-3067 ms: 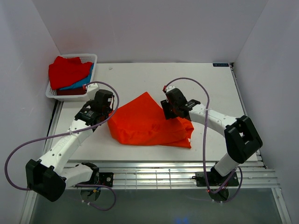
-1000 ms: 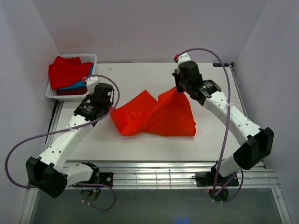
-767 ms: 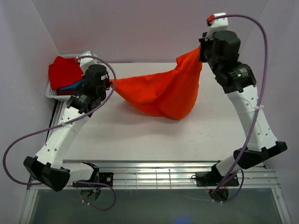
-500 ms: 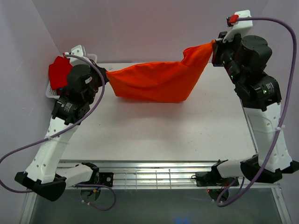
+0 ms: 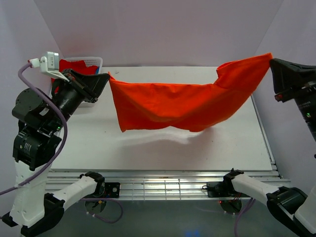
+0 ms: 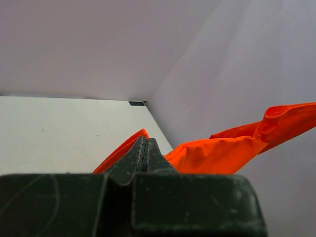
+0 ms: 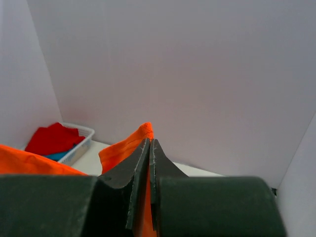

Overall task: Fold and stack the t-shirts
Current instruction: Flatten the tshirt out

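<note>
Raised high now, the orange-red t-shirt (image 5: 177, 106) stretches between left gripper (image 5: 106, 78) and right gripper (image 5: 271, 60), both clamped on its corners to flatten it.

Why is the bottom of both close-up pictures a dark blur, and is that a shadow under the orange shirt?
Left wrist view: the dark mass is the left gripper, too near the lens to be sharp. Right wrist view: same with the right gripper. Top view: yes, the orange shirt casts a soft shadow on the table.
</note>
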Motion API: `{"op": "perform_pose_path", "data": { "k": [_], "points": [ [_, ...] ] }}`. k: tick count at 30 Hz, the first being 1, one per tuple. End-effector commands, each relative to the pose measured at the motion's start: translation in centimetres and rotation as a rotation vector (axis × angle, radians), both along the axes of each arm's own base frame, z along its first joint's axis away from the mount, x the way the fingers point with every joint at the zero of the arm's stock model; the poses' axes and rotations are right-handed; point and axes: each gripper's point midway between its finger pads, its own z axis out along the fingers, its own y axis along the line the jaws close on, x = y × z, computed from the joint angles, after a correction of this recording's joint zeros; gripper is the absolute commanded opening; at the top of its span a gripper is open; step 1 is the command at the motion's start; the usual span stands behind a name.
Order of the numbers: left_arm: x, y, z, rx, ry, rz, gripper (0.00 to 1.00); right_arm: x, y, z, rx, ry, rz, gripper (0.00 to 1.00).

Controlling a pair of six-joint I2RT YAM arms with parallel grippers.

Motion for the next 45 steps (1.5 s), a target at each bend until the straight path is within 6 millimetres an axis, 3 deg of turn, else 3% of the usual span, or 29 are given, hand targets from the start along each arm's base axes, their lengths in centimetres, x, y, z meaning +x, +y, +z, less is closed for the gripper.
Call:
{"op": "perform_pose_path", "data": {
  "k": [1,5,8,15,16,17,19,20,22,25,26,28,29,33,35,39,40,42,43,44,45],
  "points": [
    [-2.1,-0.4,1.4,-0.024,-0.017,-0.073,0.00,-1.5,1.0,1.0,0.030,-0.036,0.090,0.08],
    [-2.2,0.0,2.1,-0.037,-0.029,-0.051,0.00,-1.7,1.8,1.8,0.061,-0.058,0.136,0.08],
    [0.1,0.0,0.3,-0.002,0.016,0.001,0.00,0.4,2.1,1.6,0.066,-0.052,0.099,0.08],
    [9.4,-1.0,-9.4,0.163,0.250,0.175,0.00,12.3,4.8,-5.3,-0.038,0.163,-0.063,0.08],
    [11.5,-1.6,-11.9,0.204,0.305,0.194,0.00,14.1,5.3,-6.4,-0.074,0.169,-0.082,0.08],
    [12.5,-1.7,-12.9,0.221,0.329,0.211,0.00,16.3,6.0,-7.9,-0.095,0.202,-0.101,0.08],
    [15.2,-2.3,-14.9,0.257,0.369,0.246,0.00,18.7,6.1,-8.5,-0.100,0.206,-0.131,0.08],
    [16.0,-2.5,-15.0,0.262,0.373,0.252,0.00,20.9,6.7,-9.7,-0.116,0.236,-0.137,0.08],
    [17.4,-2.8,-14.4,0.261,0.352,0.269,0.00,22.9,6.2,-9.4,-0.108,0.232,-0.152,0.08],
    [19.1,-3.2,-11.1,0.259,0.267,0.283,0.00,24.9,6.0,-6.8,-0.096,0.174,-0.158,0.08],
    [19.5,-3.3,-8.8,0.240,0.220,0.289,0.00,25.1,5.9,-5.0,-0.090,0.129,-0.163,0.08],
    [19.9,-3.4,-6.5,0.227,0.164,0.290,0.00,24.8,5.7,-3.1,-0.080,0.079,-0.156,0.08],
    [19.6,-3.2,-3.7,0.212,0.101,0.292,0.00,24.2,5.4,-1.8,-0.068,0.046,-0.156,0.08],
    [20.0,-3.2,-0.2,0.206,0.007,0.304,0.00,21.4,4.6,1.8,-0.046,-0.081,-0.155,0.08],
    [20.0,-2.8,0.3,0.206,-0.013,0.321,0.00,19.6,3.7,3.0,-0.043,-0.120,-0.168,0.08],
    [19.6,-2.3,-1.5,0.219,-0.024,0.338,0.00,19.3,3.5,0.9,-0.081,-0.080,-0.177,0.08],
    [19.6,-2.4,-4.5,0.251,0.016,0.326,0.00,20.1,3.7,-1.7,-0.106,-0.021,-0.175,0.08],
    [19.7,-2.8,-7.1,0.261,0.038,0.308,0.00,21.0,4.1,-5.0,-0.135,0.051,-0.165,0.08],
    [20.0,-3.1,-11.7,0.301,0.114,0.294,0.00,21.5,4.4,-6.9,-0.147,0.089,-0.154,0.08],
    [19.7,-2.9,-13.3,0.310,0.141,0.293,0.00,22.3,5.0,-11.4,-0.167,0.176,-0.138,0.08],
    [19.8,-2.6,-15.2,0.324,0.173,0.310,0.00,22.7,5.4,-13.8,-0.176,0.223,-0.122,0.08]
  ]
}}
